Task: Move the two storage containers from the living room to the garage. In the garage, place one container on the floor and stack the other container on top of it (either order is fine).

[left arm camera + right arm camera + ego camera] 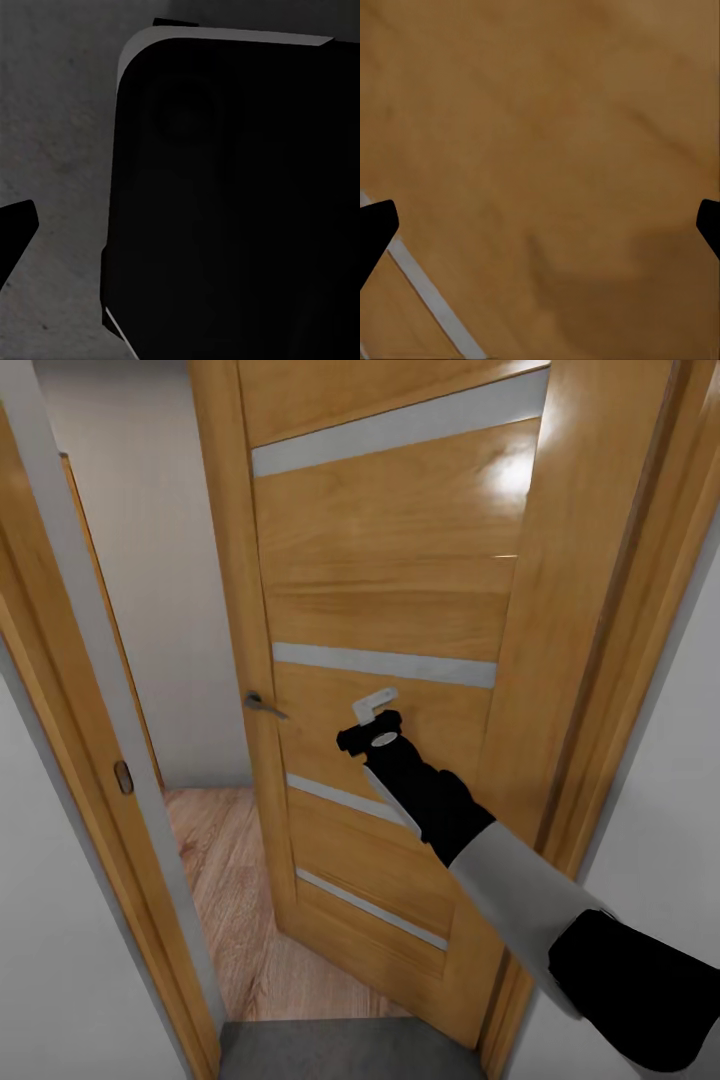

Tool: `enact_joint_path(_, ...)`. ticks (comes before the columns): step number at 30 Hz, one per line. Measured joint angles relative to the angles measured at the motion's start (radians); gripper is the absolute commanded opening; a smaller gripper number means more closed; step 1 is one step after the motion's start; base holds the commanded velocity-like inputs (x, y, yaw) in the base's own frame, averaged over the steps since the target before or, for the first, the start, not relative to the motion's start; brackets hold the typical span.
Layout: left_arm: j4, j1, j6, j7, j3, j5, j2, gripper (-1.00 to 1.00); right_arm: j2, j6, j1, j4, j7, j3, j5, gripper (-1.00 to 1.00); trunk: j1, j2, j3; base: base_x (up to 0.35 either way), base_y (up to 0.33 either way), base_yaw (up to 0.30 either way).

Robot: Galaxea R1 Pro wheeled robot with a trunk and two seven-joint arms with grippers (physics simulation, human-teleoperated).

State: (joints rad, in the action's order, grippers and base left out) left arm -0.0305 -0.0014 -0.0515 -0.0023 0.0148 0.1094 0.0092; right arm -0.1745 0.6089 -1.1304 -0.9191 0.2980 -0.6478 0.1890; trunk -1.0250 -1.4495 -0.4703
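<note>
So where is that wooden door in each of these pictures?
Head view: the wooden door takes up the middle, standing ajar.
Right wrist view: the same door seen close up, as plain brown wood.
Left wrist view: this camera faces the grey floor and a black robot part.
Shared landmark: a pale stripe on the door in the head view; one like it crosses the right wrist view.

The honey-brown wooden door (400, 550) looked glossy, throwing a bright glare off its smooth grain, and its pale grey inset stripes (385, 664) read as matt. The small grey lever handle (262, 704) looked metallic. Light wood plank flooring (235, 880) showed grain; the dark grey floor strip (340, 1050) looked rough and speckled.
</note>
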Motion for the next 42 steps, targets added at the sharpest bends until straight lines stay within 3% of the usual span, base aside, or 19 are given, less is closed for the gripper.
enact_joint_path(4, -0.001, -0.001, 0.000, -0.001, 0.002, 0.003, 0.001, 1.00, 0.000, 0.004, -0.022, 0.010, -0.007, -0.022, 0.022, 1.00, 0.000, 0.000, 0.000, 0.000, 0.000, 0.000)
enact_joint_path(10, -0.002, -0.001, 0.000, 0.001, 0.004, 0.005, 0.002, 1.00, 0.000, -0.005, 0.007, -0.005, 0.001, -0.056, 0.059, 1.00, 0.000, 0.000, 0.000, 0.000, 0.000, 0.000)
enact_joint_path(14, -0.002, -0.001, 0.000, 0.001, 0.004, 0.005, 0.003, 1.00, 0.000, -0.005, 0.008, -0.005, 0.002, -0.058, 0.080, 1.00, 0.000, 0.000, 0.000, 0.000, 0.000, 0.000)
enact_joint_path(42, -0.002, -0.001, 0.002, 0.000, 0.004, 0.005, 0.009, 1.00, 0.000, -0.007, 0.009, -0.004, 0.007, -0.062, 0.075, 1.00, 0.000, 0.000, 0.000, 0.025, 0.001, 0.000)
